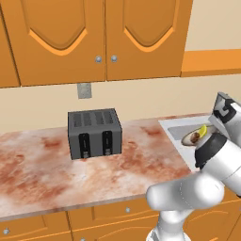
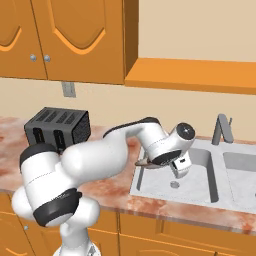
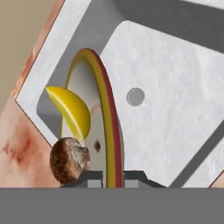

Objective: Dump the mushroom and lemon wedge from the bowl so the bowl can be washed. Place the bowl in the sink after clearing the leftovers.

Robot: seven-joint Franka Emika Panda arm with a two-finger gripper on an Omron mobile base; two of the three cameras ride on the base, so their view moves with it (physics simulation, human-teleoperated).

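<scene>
My gripper (image 3: 113,177) is shut on the rim of the bowl (image 3: 109,131), which I see edge-on in the hand view. Inside the bowl lie the yellow lemon wedge (image 3: 72,111) and the brown mushroom (image 3: 69,159), touching each other. The bowl hangs over the left basin of the sink (image 3: 175,109), near its corner next to the counter. From the left base view, the bowl (image 1: 189,140) with the lemon wedge (image 1: 203,130) and mushroom (image 1: 194,138) sits just above the sink (image 1: 175,128). In the right base view the gripper (image 2: 159,161) holds the bowl (image 2: 146,162) as a dark sliver at the basin's left edge.
A dark toaster (image 1: 94,133) stands on the marbled counter, left of the sink. A grey faucet (image 2: 221,127) rises behind the divide between the basins. The round drain (image 3: 135,96) lies in the basin floor below the bowl. Orange cabinets hang above.
</scene>
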